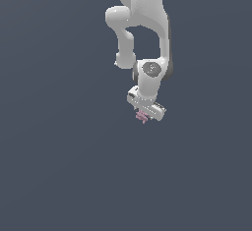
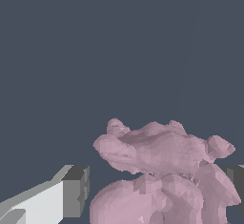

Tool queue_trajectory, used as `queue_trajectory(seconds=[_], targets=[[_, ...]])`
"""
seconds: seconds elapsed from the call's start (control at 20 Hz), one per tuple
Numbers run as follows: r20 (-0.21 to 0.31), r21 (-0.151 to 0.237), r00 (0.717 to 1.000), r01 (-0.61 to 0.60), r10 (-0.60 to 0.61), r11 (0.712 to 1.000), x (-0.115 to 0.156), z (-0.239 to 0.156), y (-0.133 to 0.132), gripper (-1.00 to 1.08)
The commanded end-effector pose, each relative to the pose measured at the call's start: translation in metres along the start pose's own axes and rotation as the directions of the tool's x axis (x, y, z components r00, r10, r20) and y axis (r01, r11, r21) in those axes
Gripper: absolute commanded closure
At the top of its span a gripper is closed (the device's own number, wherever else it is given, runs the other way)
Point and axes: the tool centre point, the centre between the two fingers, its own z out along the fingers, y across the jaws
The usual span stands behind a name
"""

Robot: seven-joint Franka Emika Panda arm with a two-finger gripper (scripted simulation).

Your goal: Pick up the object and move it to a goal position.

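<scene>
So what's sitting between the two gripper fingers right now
The pink object fills the space between the fingers, as the wrist view shows. In the exterior view it pokes out just below the gripper.

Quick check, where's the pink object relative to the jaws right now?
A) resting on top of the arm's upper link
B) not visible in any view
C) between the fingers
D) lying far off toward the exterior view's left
C: the wrist view shows the pink object sitting between the two fingers; in the exterior view it sits right at the gripper.
</scene>
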Motion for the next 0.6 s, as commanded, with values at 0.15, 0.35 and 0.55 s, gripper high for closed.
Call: queue_trajectory(seconds=[0.15, 0.35, 0.55], targets=[[-0.001, 0.001, 1.0, 0.0, 0.0, 1.0, 0.0003, 0.0024, -0.0006, 1.08], [-0.001, 0.001, 1.0, 0.0, 0.0, 1.0, 0.0003, 0.0024, -0.0006, 1.08], [-0.002, 0.002, 1.0, -0.001, 0.001, 1.0, 0.0011, 0.0015, -0.0005, 1.08]])
